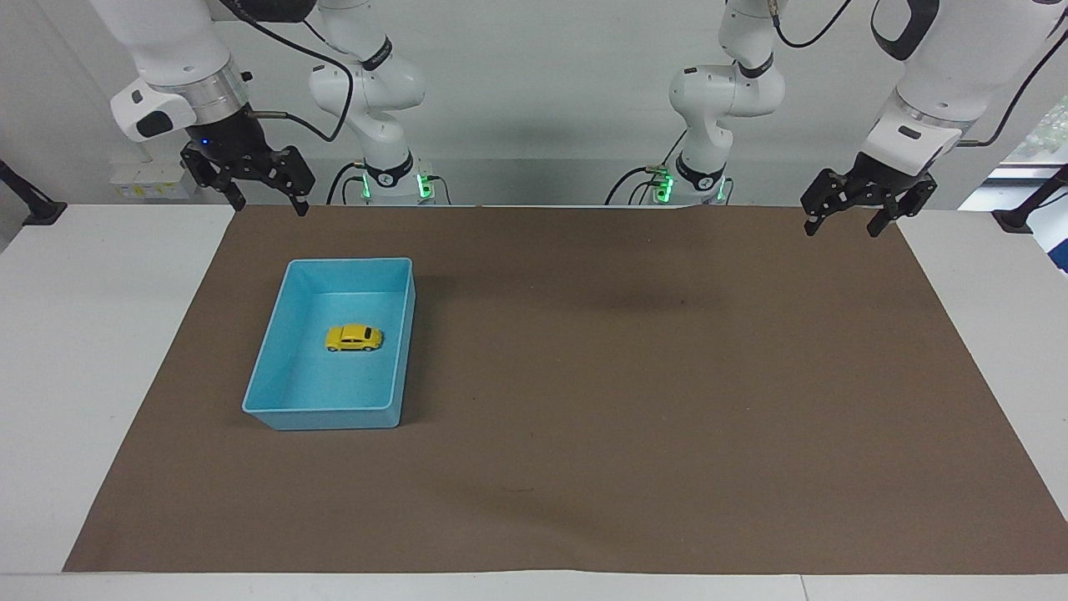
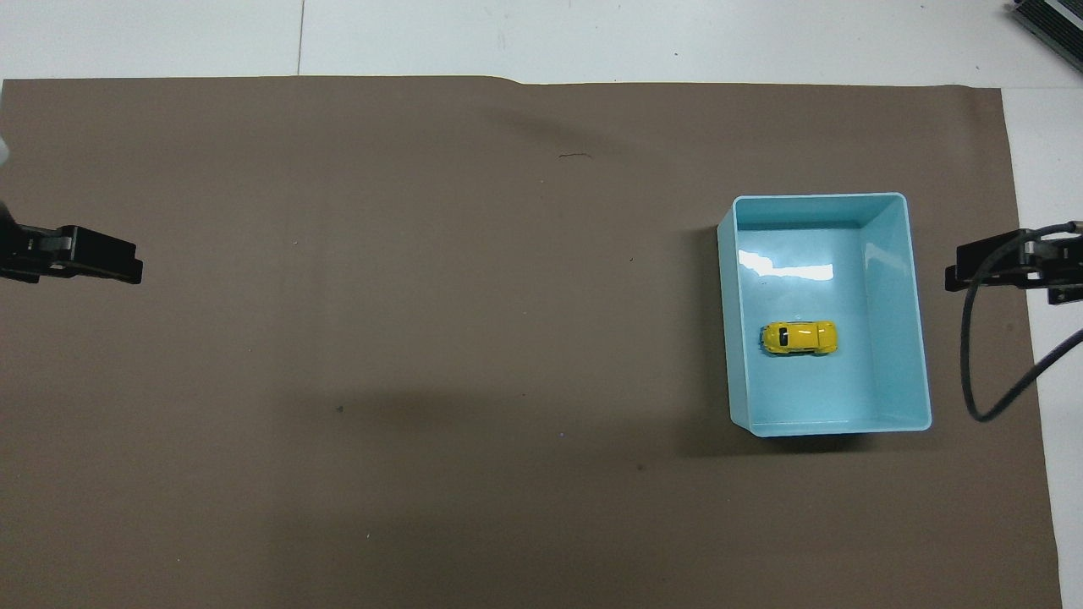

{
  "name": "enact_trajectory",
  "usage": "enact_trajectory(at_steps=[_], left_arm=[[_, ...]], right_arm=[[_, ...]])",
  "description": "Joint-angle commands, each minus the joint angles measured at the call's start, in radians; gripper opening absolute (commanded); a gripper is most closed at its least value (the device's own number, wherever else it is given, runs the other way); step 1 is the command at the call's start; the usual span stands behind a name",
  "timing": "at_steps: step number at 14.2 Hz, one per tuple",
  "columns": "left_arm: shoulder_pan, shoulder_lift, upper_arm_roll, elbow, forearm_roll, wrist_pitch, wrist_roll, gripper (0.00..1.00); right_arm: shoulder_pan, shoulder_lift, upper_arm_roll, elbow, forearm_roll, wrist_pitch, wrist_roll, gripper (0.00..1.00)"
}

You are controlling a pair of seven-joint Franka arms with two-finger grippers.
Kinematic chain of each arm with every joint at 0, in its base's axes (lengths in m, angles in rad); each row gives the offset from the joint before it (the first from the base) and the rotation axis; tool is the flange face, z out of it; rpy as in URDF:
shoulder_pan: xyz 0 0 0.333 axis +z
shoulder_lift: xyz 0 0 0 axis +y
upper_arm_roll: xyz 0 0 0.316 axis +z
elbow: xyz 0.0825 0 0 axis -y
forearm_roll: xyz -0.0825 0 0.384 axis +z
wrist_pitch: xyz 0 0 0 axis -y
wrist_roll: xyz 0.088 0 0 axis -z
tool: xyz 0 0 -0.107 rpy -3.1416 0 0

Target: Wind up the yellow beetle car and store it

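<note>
Facing view: the yellow beetle car (image 1: 354, 337) is seen on its wheels inside the blue bin (image 1: 275, 409) on the table (image 1: 83, 334). Both the right gripper (image 1: 265, 197) and left gripper (image 1: 841, 223) are held raised, fingers spread, nothing gripped.

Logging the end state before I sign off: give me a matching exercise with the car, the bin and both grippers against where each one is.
1 yellow beetle car
2 blue bin
3 right gripper
4 left gripper

A raised, open, over the mat's corner at the left arm's end
B on the brown mat toward the right arm's end
C raised, open, over the mat's edge near the bin
D inside the bin

Pairs: 1-D, 2-B, 3-C, 4-A
</note>
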State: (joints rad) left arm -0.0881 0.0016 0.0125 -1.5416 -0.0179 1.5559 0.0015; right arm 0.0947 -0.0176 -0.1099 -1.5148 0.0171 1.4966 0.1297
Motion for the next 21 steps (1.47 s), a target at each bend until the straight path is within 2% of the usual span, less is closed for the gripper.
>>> enact_trajectory(at_steps=[1, 5, 21], left_arm=[[0.013, -0.009, -0.009, 0.005, -0.002, -0.019, -0.003, 1.00], [0.013, -0.009, -0.009, 0.005, -0.002, -0.020, -0.003, 1.00], [0.013, -0.009, -0.009, 0.005, -0.002, -0.019, -0.003, 1.00]], right_arm=[[-0.012, -0.005, 0.012, 0.002, 0.011, -0.004, 0.018, 1.00], [-0.010, -0.015, 0.018, -0.001, -0.005, -0.004, -0.045, 1.00], [-0.012, -0.015, 0.007, -0.002, 0.012, -0.004, -0.048, 1.00]])
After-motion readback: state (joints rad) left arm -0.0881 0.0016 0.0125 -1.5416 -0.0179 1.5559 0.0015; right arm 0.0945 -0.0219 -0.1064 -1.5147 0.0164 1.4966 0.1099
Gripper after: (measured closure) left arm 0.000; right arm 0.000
